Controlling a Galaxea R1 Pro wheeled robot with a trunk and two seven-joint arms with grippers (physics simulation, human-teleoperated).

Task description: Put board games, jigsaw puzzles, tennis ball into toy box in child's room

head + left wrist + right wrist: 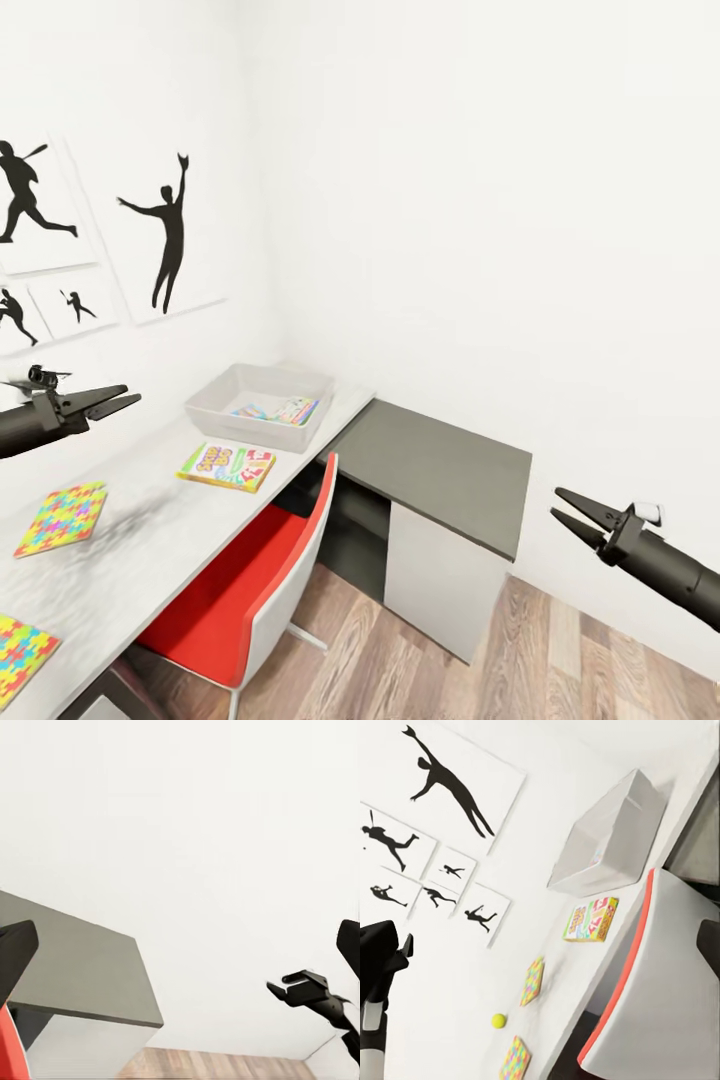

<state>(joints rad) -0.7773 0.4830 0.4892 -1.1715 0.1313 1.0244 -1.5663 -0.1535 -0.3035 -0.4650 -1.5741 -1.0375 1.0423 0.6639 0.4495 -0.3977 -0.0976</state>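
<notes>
The light-grey toy box stands at the far end of the white table, with two colourful board games lying inside it. The Skip-Bo board game lies flat on the table just in front of the box. Two jigsaw puzzles lie nearer me. In the right wrist view I see the toy box, the Skip-Bo box, both puzzles and the tennis ball between them. My left gripper hovers open above the table. My right gripper hangs open over the floor. The bed is out of view.
A red-and-white chair is pushed under the table. The lower dark-grey unit joins the table's far end in the corner. Black silhouette pictures hang on the left wall. Wood-plank floor lies at the lower right.
</notes>
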